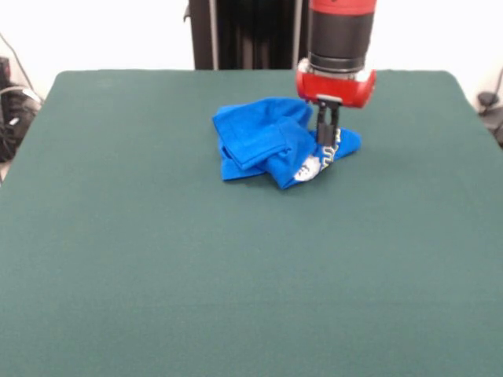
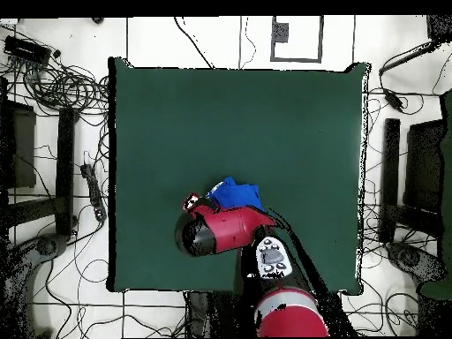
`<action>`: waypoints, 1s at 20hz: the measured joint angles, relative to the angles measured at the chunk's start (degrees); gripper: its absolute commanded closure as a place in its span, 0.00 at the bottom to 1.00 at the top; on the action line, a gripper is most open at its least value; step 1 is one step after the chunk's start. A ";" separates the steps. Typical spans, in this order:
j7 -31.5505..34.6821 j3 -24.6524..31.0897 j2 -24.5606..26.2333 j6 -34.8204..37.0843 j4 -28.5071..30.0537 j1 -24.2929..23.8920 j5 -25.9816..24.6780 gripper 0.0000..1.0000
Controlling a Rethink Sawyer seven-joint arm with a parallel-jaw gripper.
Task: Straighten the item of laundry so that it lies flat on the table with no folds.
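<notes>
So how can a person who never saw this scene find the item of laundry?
Look at the dark green table, then under the red and black arm's gripper. The crumpled bright blue T-shirt lies there, the only thing on the cloth, with a white-grey print by the gripper.

Crumpled blue T-shirt lies bunched, folded over, on green table.

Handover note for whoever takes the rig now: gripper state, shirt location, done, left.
Gripper: down on the right edge of the shirt in the front view, fingers close together; whether they actually pinch cloth cannot be told.
T-shirt: crumpled in a heap on the far half of the table, folded over itself, a bit of the white print showing beside the gripper. In the overhead view the arm covers much of it.
Done: nothing flat yet.
Left: pull the folds out and spread it flat.
</notes>
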 measured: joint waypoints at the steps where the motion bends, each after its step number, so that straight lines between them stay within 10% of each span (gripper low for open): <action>1: 0.00 0.00 -0.23 0.06 0.14 -0.26 -0.01 1.00; 20: 0.00 -0.36 2.81 0.74 1.18 2.92 -1.63 1.00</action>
